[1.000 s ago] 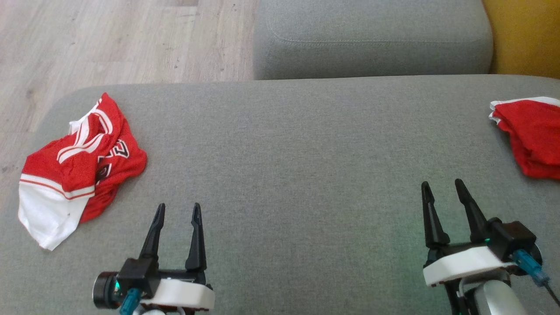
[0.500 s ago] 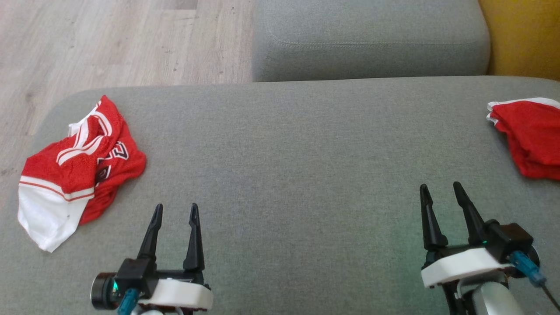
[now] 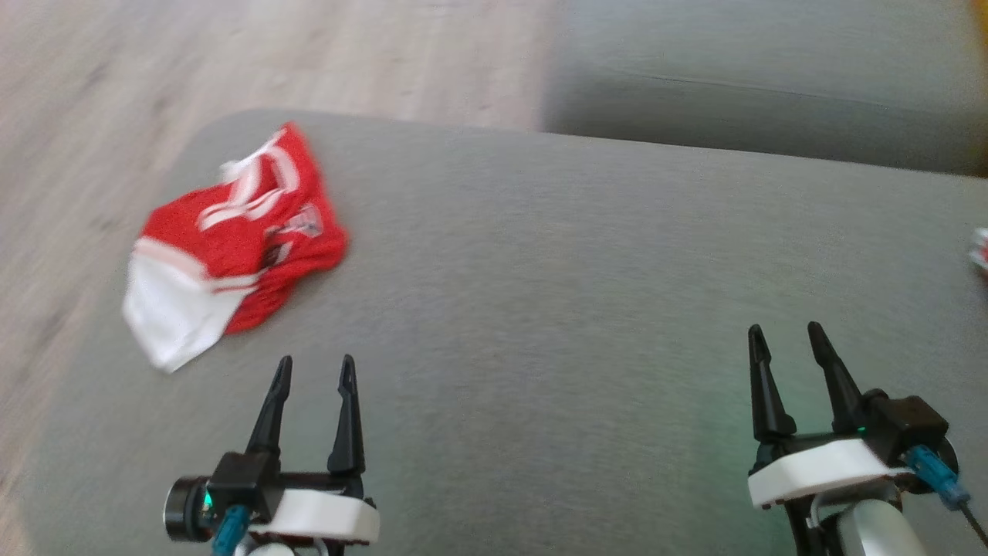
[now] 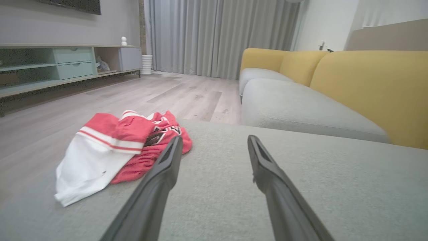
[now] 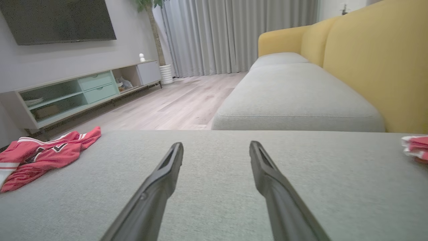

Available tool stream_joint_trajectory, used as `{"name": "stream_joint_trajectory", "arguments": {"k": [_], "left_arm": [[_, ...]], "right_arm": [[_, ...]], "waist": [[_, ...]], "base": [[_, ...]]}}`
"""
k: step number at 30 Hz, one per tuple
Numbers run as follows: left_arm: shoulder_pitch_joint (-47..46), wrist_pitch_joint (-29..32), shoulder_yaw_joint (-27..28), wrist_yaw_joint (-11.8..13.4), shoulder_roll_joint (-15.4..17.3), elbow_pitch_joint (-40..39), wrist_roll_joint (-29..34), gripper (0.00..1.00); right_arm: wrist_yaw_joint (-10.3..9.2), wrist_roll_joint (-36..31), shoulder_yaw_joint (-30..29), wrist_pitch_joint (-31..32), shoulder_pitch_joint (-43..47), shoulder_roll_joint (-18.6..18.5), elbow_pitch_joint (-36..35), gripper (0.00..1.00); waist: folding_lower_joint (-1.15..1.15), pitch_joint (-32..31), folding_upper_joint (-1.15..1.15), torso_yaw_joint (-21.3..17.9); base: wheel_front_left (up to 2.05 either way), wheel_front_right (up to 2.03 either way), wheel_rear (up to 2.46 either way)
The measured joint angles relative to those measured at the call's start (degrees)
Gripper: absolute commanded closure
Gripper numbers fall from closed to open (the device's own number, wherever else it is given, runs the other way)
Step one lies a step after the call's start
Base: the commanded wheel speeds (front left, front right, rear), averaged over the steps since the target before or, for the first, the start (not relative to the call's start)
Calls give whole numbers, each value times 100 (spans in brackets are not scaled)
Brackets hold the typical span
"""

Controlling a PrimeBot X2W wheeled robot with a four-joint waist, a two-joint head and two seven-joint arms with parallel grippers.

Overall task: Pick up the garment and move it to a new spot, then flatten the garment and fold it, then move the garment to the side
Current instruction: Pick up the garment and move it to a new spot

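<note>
Presently | surface: grey cushion [image 3: 556, 293], crumpled red-and-white garment [image 3: 231, 239] upper left | room: wood floor [image 4: 187, 93], yellow sofa back [image 5: 367, 60] | left gripper [image 3: 316, 361], right gripper [image 3: 785, 327]: fingers spread, empty.

surface: grey cushion [image 3: 540, 309] | holds: crumpled red-white garment [image 3: 231, 243] | red cloth [image 5: 415, 147]

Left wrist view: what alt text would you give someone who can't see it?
A crumpled red and white sports jersey lies on a grey fabric cushion, ahead and left of the left gripper, whose two dark fingers stand open and empty. Behind are a pale wooden floor and a yellow-backed sofa.
</note>
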Motion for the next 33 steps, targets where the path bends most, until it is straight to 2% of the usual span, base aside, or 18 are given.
{"name": "stream_joint_trajectory", "arguments": {"k": [10,15,20,23,25,29,33], "left_arm": [[-1,0,197,174,5,-215,-146,0],[-13,0,279,475,5,-603,-389,0],[-490,0,277,514,-1,-764,-399,0],[-1277,0,275,266,-15,-639,-315,0],[-1959,-1,274,47,-46,-277,-233,0],[-3237,-1,353,-359,4,1077,-165,0],[-4222,579,502,-480,178,2602,-245,0]], "right_arm": [[1,-51,149,0,-7,-58,-32,0],[1,-59,504,0,-289,-385,46,0],[1,-62,575,0,-673,-790,48,0],[1,-129,542,0,-851,-1065,-74,0],[1,-171,443,0,-905,-1246,-181,0],[0,-253,469,0,-1010,-1496,-358,0],[1,-293,497,-35,-1273,-1681,-604,0]], "waist": [[0,208,0,1474],[1,614,0,1751],[1,1139,0,1859],[2,1505,0,1895],[2,1751,0,1914],[2,2225,0,1852],[2,2571,0,1591]], "base": [[0,0,0],[0,0,0],[0,0,0],[0,0,0],[0,0,0],[0,0,0],[0,0,0]]}}
